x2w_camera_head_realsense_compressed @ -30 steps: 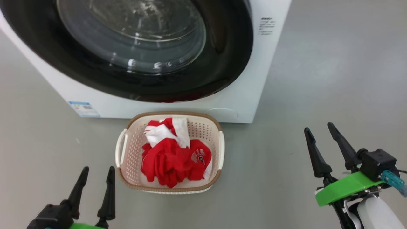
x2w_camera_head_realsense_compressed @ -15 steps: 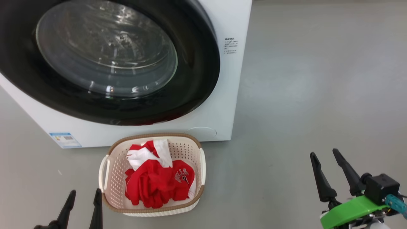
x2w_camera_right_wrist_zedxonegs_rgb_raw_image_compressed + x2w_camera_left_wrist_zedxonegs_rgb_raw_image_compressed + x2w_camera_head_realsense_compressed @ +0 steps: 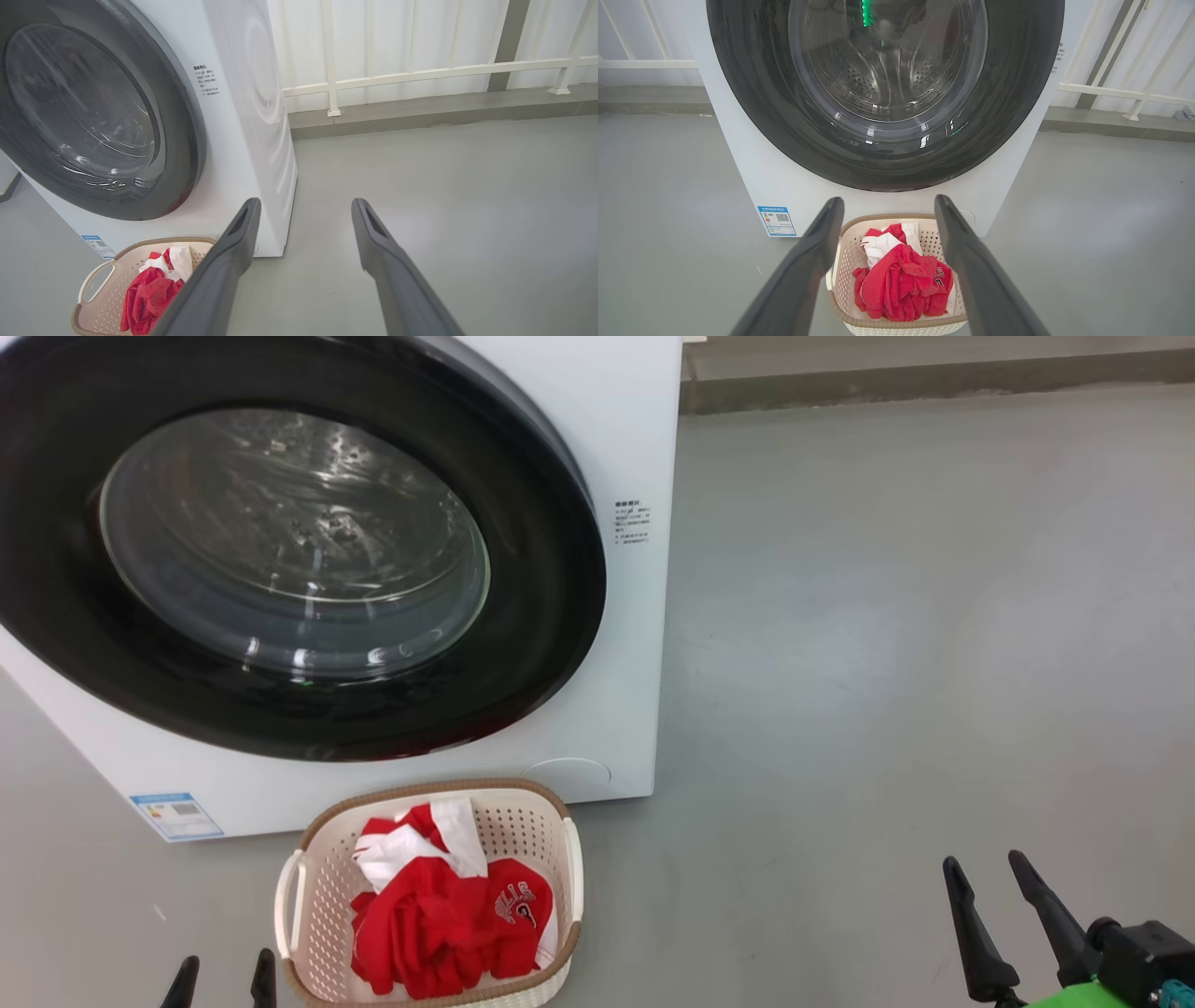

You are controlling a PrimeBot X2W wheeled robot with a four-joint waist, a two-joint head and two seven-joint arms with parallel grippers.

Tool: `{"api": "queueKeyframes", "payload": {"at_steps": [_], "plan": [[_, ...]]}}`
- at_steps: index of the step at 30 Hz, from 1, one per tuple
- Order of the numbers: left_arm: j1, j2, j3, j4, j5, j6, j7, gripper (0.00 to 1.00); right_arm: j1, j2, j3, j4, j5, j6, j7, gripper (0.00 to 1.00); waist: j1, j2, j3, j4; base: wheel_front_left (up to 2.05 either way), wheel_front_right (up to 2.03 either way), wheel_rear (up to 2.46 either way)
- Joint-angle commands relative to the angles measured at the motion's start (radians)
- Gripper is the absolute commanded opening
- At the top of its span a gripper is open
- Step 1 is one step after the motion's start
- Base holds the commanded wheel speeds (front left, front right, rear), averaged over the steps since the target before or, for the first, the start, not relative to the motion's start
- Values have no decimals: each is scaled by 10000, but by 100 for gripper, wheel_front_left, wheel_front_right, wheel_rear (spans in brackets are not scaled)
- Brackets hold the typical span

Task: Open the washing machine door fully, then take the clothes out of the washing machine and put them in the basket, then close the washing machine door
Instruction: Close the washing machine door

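The washing machine (image 3: 630, 448) stands on the floor, a white box whose round door (image 3: 523, 644) with its black rim and clear glass lies shut against the front. Directly before it sits the cream basket (image 3: 569, 859) holding the red and white clothes (image 3: 439, 924). My left gripper (image 3: 222, 975) is open at the lower left, beside the basket, nothing between its fingers. In the left wrist view the fingers (image 3: 812, 261) frame the basket (image 3: 840, 275) and clothes (image 3: 901, 284). My right gripper (image 3: 990, 877) is open at the lower right, well clear of the machine (image 3: 252, 93).
Grey floor (image 3: 887, 663) stretches to the right of the machine. A low kerb (image 3: 420, 112) with a white railing (image 3: 420, 72) runs along the back. A blue label (image 3: 175, 814) marks the machine's lower left corner.
The whole head view has shifted: the camera has tilted up and turned, so machine and basket sit lower and further left in frame. Both grippers now show lower in the picture, still open.
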Motion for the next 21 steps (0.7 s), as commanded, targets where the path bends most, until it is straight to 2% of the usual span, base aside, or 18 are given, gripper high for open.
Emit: {"api": "queueKeyframes", "payload": {"at_steps": [1,21], "plan": [[-83,214,417,-224,10,-56,-92,100,-10,-183,149,-278,129,-34,-61,100,0,0,-127,-80,0,0,0],[357,157,575,-145,80,-56,-92,100,811,-174,-358,-433,97,-34,-61,100,0,0,-600,-134,0,0,0]]}}
